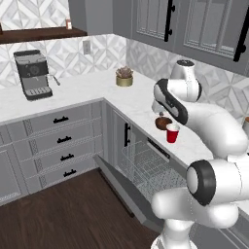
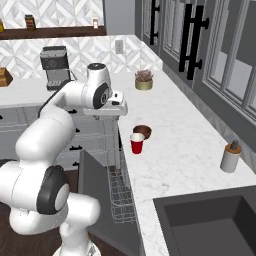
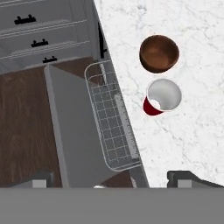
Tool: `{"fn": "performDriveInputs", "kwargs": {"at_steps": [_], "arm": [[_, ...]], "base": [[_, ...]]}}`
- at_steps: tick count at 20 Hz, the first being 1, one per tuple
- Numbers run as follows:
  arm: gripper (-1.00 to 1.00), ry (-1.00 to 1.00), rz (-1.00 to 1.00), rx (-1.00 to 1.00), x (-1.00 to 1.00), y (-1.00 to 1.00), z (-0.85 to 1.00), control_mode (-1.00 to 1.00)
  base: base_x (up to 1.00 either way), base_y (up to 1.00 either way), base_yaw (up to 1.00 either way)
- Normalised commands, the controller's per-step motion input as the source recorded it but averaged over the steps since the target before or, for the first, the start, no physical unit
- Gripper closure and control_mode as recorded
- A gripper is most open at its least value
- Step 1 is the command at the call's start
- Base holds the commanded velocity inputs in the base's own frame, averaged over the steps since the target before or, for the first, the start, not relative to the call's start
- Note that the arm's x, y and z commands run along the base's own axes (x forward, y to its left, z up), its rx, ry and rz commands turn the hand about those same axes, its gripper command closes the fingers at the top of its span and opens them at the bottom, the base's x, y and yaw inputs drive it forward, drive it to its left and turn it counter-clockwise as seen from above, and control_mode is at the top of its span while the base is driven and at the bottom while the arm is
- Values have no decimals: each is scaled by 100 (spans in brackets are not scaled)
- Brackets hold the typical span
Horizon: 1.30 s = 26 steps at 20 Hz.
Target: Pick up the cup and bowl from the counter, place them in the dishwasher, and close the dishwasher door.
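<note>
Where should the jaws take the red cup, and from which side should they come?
Probably from above, across the rim. The cup stands upright, mouth open, near the counter edge. Set the jaws so neither finger comes down on the bowl close beside it.

Arm (image 1: 214, 126): glossy white rounded shells, fat tube-shaped links. Joints are dark grey/black bands and round caps, one big black ring on the lower elbow (image 2: 50, 192), another at the wrist (image 2: 102, 95). Boxy white hand (image 2: 112, 104) at the end. Finger tips (image 3: 186, 177) small, dark grey, blocky. No visible cables, only small markings, though the render may be too coarse to show screws.
</note>
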Motion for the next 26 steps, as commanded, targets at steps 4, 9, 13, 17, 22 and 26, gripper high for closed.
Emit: {"fn": "performDriveInputs", "kwargs": {"at_steps": [4, 9, 13, 17, 22, 26], "arm": [[-100, 0, 0, -20, 65, -5, -45, -100], [-100, 0, 0, -15, 47, -19, -39, -100], [-100, 0, 1, 0, 40, -39, -42, -100], [-100, 0, 1, 0, 28, -37, -42, -100], [-100, 0, 1, 0, 16, -23, -38, -100], [-100, 0, 2, 0, 9, -6, -35, -100]], "base": [[0, 0, 0], [0, 0, 0], [0, 0, 0], [0, 0, 0], [0, 0, 0], [0, 0, 0]]}}
